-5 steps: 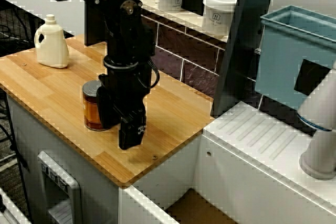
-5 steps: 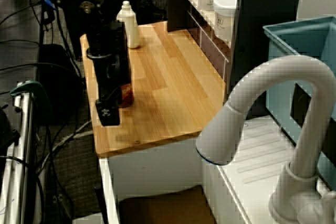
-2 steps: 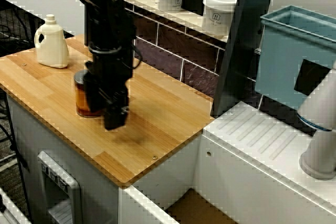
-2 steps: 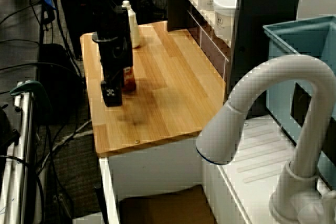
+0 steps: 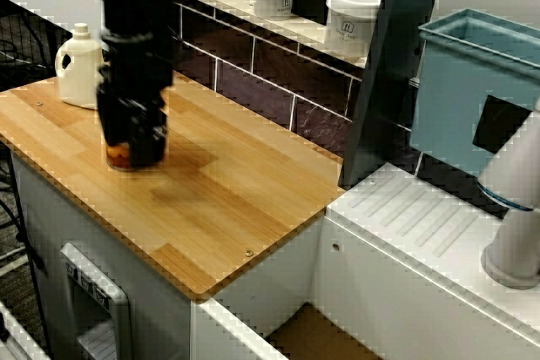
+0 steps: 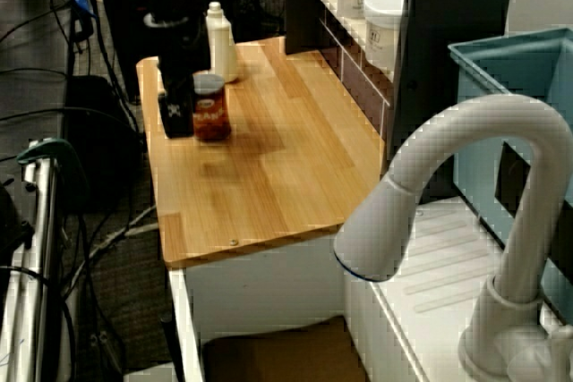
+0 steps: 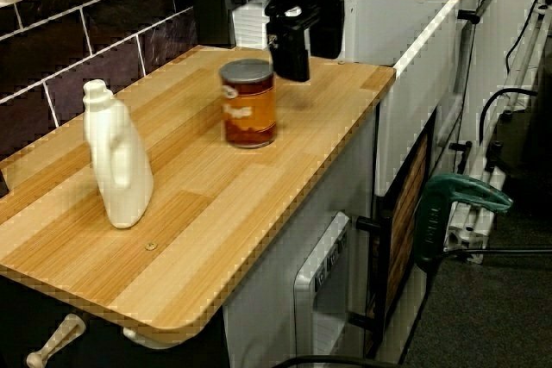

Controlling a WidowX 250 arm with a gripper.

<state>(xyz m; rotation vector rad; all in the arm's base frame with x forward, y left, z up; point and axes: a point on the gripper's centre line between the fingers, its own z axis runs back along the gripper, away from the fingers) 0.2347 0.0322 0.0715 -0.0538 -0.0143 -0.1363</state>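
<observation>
- Item, can (image 7: 248, 105): orange label, grey lid, upright on the wooden worktop (image 7: 198, 213). It stands about mid-width, partway between the sink end and the white bottle (image 7: 117, 165), well apart from the bottle.
- Item, end effector (image 7: 290, 58): black, hanging low just beside the can, on its open-edge side in the view over the tap. We cannot tell whether it touches the can. Its fingers are spread. The view from the front is blurred there, and the view from the worktop's far end shows only dark blocks behind the can.
- Hazard one, tipping: the can is tall for its base. We judge that sideways contact high on its wall would rock it over, where contact low down would slide it.
- Hazard two, rolling: once on its side, the can could roll along the smooth wood to the open front edge, which has no lip.
- Hazard three, collision: a slide towards the far end would bring the can to the bottle, which looks light and easily knocked.
- Hazard four, glancing contact: the can's wall is round, so an off-centre touch would likely spin it aside from the fingers.
- Hazard five, hidden view: from the front the arm covers most of the can, so small shifts are hard to check.
</observation>
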